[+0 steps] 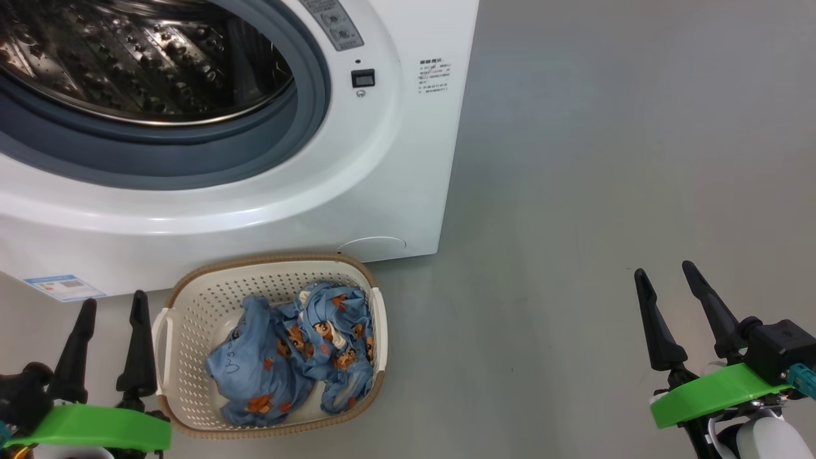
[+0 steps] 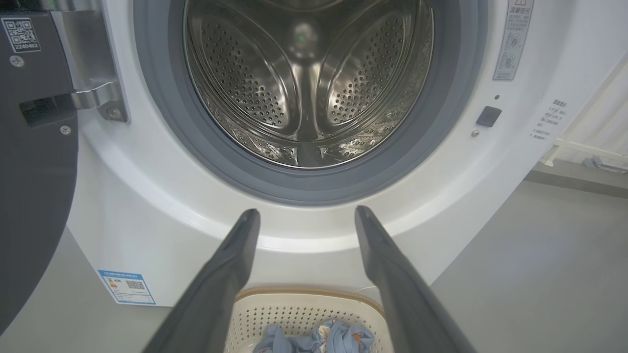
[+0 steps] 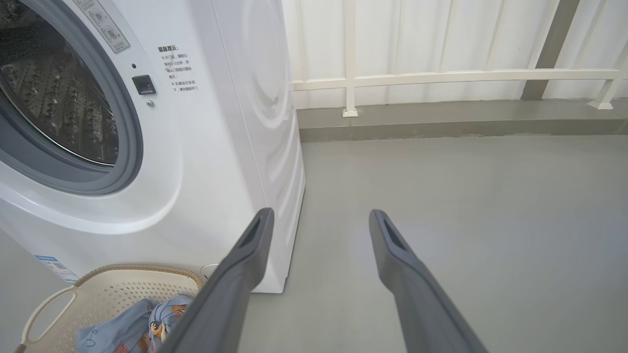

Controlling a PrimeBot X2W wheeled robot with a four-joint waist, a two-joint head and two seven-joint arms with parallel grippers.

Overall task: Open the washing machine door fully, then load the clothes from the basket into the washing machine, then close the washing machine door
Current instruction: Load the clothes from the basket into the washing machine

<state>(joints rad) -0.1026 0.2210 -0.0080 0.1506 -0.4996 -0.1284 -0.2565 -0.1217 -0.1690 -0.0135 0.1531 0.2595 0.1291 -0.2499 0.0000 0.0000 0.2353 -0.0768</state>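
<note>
Clothes (image 1: 293,357): crumpled heap in the basket (image 1: 204,306), bunched toward its 3 o'clock side. Likely soft, light and floppy, will drape and trail. Best hold looks like the raised fold at the heap's 12 o'clock. Basket stands on the floor (image 1: 605,159), just beside the washing machine (image 1: 395,178) front, at 6 o'clock of the drum (image 2: 306,83). Washing machine door (image 2: 34,196) swung out at 9 o'clock of the drum. Snag risks: basket rim, grey gasket (image 2: 162,113) lip. Open floor at 3 o'clock. Left pincer (image 1: 114,299) at basket's 9 o'clock, spread wide, empty. Right pincer (image 1: 663,269) well apart at 3 o'clock, also spread, empty.
</note>
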